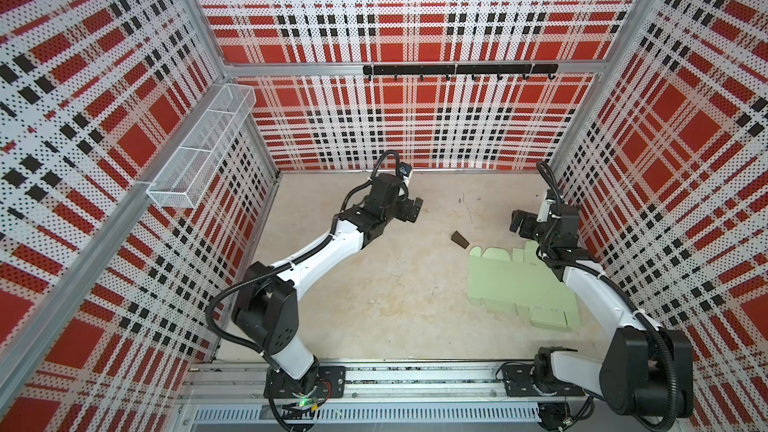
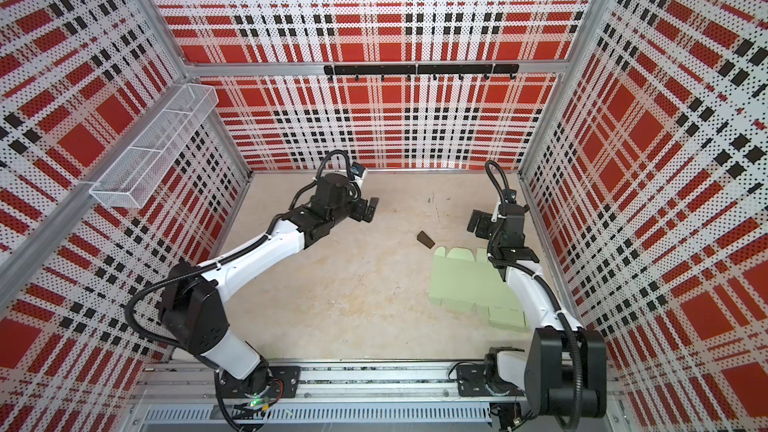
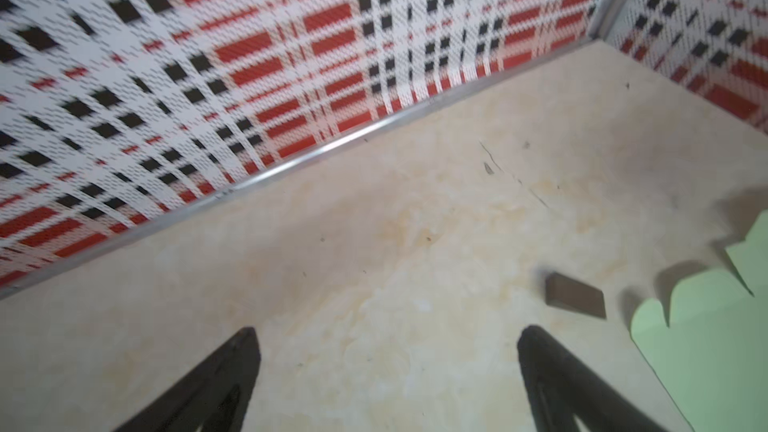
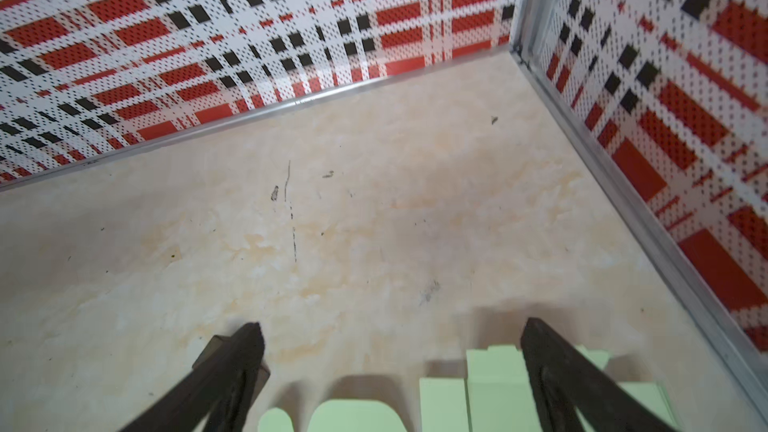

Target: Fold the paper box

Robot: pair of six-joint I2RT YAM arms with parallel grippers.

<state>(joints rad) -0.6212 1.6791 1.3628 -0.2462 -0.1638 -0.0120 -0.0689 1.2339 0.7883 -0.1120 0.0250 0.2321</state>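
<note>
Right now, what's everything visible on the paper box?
The paper box is pale mint-green thin card, an unfolded die-cut sheet: rounded tabs and square flaps on its far edge, more flaps on its near edge. It lies on the table, right of centre in both top views; the far tabs cast shadows. The right arm crosses above its right side, hiding part. A brown scrap lies off its far left corner, apart. Nothing grips it.

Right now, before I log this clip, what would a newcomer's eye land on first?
The loud red, black and white plaid walls on three sides grab the eye first. Next comes the pale green paper box, lying flat and unfolded on the beige table at the right, partly under the right arm, a small brown scrap close by. The left end effector and right end effector hang open, holding nothing.
</note>
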